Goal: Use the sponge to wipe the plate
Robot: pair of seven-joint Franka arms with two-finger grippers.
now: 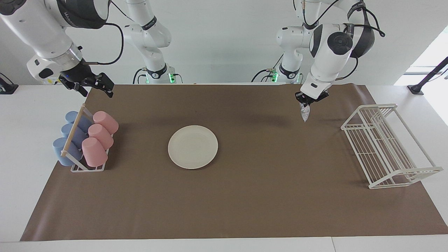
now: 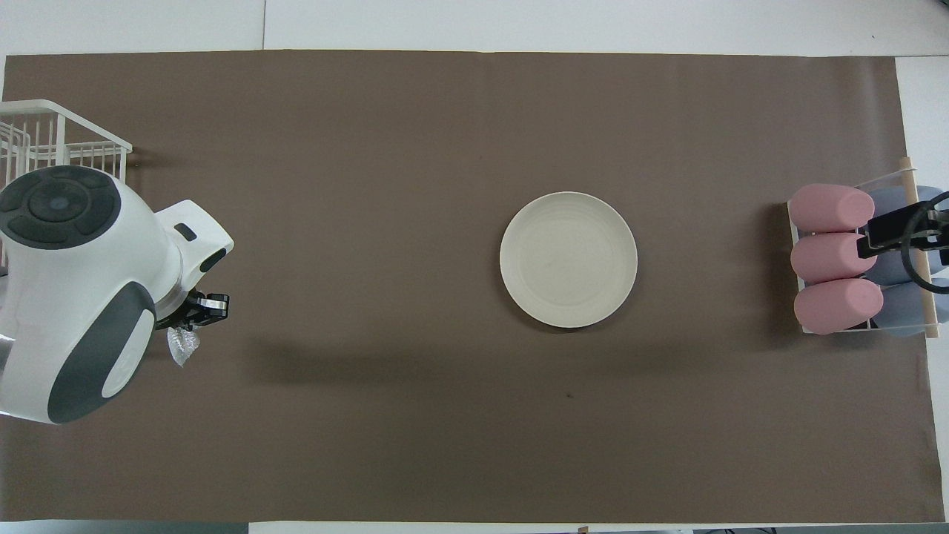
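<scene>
Plate (image 1: 193, 147): round, cream-white, flat on the brown mat (image 1: 245, 210) at mid-desk, nothing on it and nothing touching it.

Sponge (image 1: 305, 112): crinkly silvery pad, hanging limp from the left end effector (image 1: 310, 99), which is clamped together on its upper edge. It is up in the air over the mat toward the left arm's end of the desk, well apart from the plate.

Right end effector (image 1: 91, 85): fingers apart, holding nothing, raised over the mat edge above the cup rack; this arm waits.

Step in hand, as judged: carrying the sponge away from the plate; no wiping contact now. To do it well, keep the pad clear of the plate, lower it at the left arm's end of the desk, then let it go.

Surroundings: cup rack (image 1: 84, 164) with pink cups (image 1: 98, 138) and blue cups (image 1: 70, 140) at the right arm's end; white wire dish rack (image 1: 385, 147) at the left arm's end, near the sponge. The path over the mat to the plate carries no obstacle.
</scene>
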